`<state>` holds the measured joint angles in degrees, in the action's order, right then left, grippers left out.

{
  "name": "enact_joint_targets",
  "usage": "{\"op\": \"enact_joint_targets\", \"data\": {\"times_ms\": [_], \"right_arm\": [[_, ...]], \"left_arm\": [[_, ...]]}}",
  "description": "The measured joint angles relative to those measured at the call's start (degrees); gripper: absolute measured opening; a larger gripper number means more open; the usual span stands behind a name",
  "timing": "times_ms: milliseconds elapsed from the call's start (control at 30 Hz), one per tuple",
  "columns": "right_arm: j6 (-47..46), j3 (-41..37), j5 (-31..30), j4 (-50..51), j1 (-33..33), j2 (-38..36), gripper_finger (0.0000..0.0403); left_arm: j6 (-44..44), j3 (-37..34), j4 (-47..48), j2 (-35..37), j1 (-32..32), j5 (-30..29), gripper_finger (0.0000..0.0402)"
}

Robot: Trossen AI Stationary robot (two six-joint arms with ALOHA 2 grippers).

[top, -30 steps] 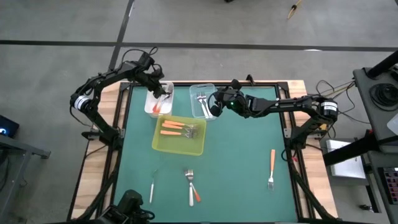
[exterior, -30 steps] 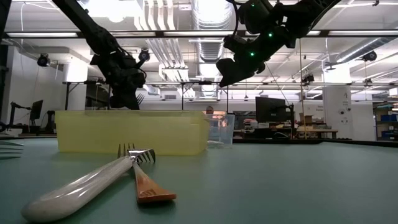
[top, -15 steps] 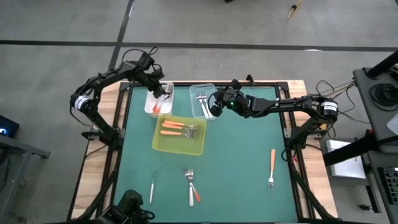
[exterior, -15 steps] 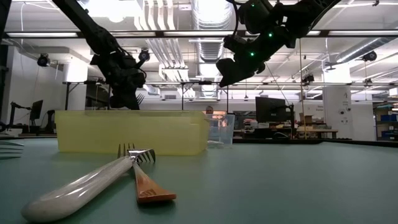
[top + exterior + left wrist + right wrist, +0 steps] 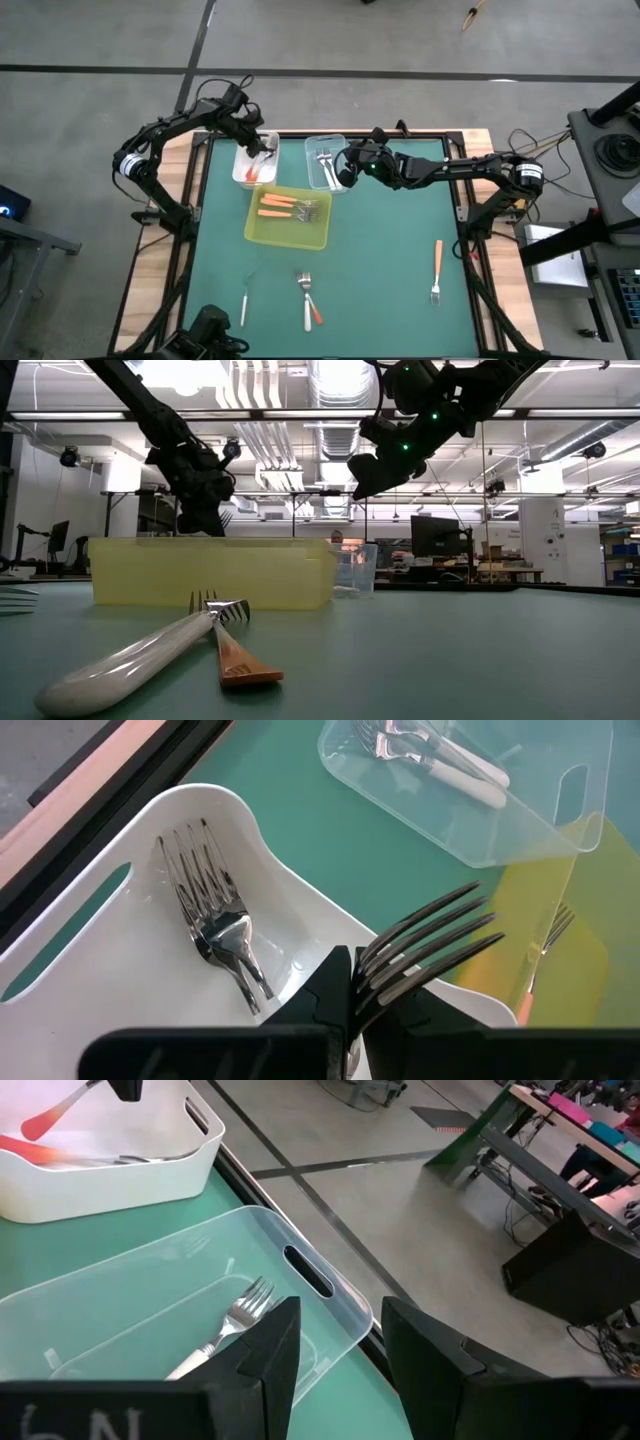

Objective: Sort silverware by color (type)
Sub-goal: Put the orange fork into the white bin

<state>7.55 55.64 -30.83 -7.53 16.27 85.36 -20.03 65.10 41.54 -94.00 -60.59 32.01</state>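
My left gripper [image 5: 262,148] hangs over the white tub [image 5: 243,160] at the table's far left, shut on an orange-handled fork [image 5: 430,935]. Other forks [image 5: 215,925] lie in that tub. My right gripper [image 5: 338,172] is open above the near end of the clear tub [image 5: 325,145], which holds white-handled forks [image 5: 235,1325]. The yellow-green tray [image 5: 290,235] holds orange-handled forks. On the table near the front lie a lone fork [image 5: 245,300], a crossed pair [image 5: 308,295] and an orange-handled fork [image 5: 437,268]. My left gripper pinches the fork between its two fingers at the neck [image 5: 385,982], just behind the tines, which stick out past the fingertips. The fork is lifted clear above the white tub. Its orange handle [image 5: 50,1118] slants down from the gripper.
The white tub, clear tub and tray stand close together at the far left-centre. The table's right half holds only the one orange-handled fork. In the low view the crossed pair [image 5: 215,635] lies in front of the tray [image 5: 210,575].
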Motion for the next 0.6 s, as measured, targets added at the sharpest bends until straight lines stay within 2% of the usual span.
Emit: {"op": "enact_joint_targets", "data": {"times_ms": [300, 600], "right_arm": [[0.07, 0.0, 0.0, 0.02, 0.0, 0.0, 0.0134], [0.0, 0.0, -0.02, 0.02, 0.0, 0.0, 0.0134]], "left_arm": [[1.24, 0.0, -0.52, 0.0, 0.02, -0.07, 0.0003], [1.68, 0.0, -1.45, 0.0, -0.01, -0.09, 0.0056]]}}
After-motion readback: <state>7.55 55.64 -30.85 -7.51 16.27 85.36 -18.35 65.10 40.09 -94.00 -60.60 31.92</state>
